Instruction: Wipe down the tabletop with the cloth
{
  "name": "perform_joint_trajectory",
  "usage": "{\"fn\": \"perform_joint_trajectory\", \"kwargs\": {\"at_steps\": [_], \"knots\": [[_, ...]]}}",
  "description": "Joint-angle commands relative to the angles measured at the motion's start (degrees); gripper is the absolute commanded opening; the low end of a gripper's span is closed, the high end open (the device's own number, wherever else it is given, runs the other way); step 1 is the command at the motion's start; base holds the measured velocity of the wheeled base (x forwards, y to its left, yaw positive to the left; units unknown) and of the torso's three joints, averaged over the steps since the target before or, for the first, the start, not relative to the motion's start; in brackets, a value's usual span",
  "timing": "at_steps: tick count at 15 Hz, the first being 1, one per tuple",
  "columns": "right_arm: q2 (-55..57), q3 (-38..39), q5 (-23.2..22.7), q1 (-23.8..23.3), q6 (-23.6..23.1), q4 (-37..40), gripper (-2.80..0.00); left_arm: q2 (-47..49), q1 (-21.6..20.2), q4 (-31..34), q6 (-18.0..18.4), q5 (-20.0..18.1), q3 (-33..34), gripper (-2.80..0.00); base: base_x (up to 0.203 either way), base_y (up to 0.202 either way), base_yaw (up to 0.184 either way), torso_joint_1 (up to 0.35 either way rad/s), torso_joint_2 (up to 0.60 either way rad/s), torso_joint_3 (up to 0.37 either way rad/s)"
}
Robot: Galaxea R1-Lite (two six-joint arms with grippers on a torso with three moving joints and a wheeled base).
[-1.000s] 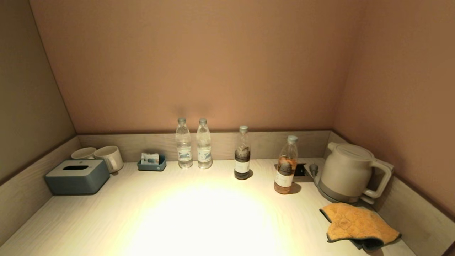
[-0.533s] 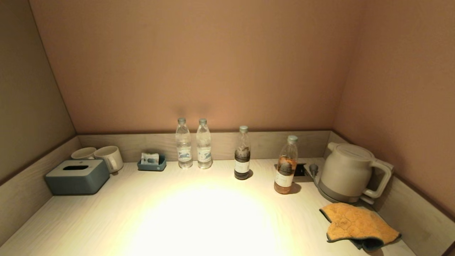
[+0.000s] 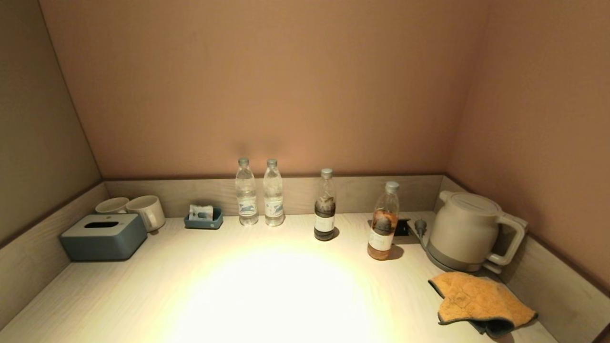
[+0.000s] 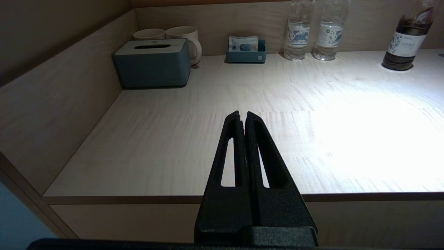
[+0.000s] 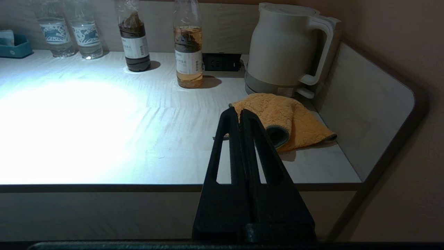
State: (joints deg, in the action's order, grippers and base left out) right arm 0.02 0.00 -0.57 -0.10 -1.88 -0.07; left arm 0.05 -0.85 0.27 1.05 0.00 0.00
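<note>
The orange-yellow cloth (image 3: 481,301) lies crumpled on the pale wood-grain tabletop (image 3: 267,286) at the front right, just before the kettle; it also shows in the right wrist view (image 5: 288,116). My right gripper (image 5: 240,111) is shut and empty, held off the table's front edge, short of the cloth. My left gripper (image 4: 242,114) is shut and empty, held off the front edge on the left side. Neither gripper shows in the head view.
A beige kettle (image 3: 469,231) stands at the back right by a socket. Two tea bottles (image 3: 325,205) (image 3: 383,221) and two water bottles (image 3: 259,193) stand along the back. A grey-blue tissue box (image 3: 102,237), two mugs (image 3: 145,212) and a small blue tray (image 3: 204,218) sit at the back left.
</note>
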Motion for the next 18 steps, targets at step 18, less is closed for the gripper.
{"fn": "perform_joint_trajectory", "kwargs": {"at_steps": [18], "knots": [[0.0, 0.0, 0.0, 0.0, 1.1, 0.0, -2.80, 0.0, 0.0, 0.0, 0.0, 0.0, 0.0, -2.80, 0.000, 0.000, 0.000, 0.000, 0.00, 0.000]]}}
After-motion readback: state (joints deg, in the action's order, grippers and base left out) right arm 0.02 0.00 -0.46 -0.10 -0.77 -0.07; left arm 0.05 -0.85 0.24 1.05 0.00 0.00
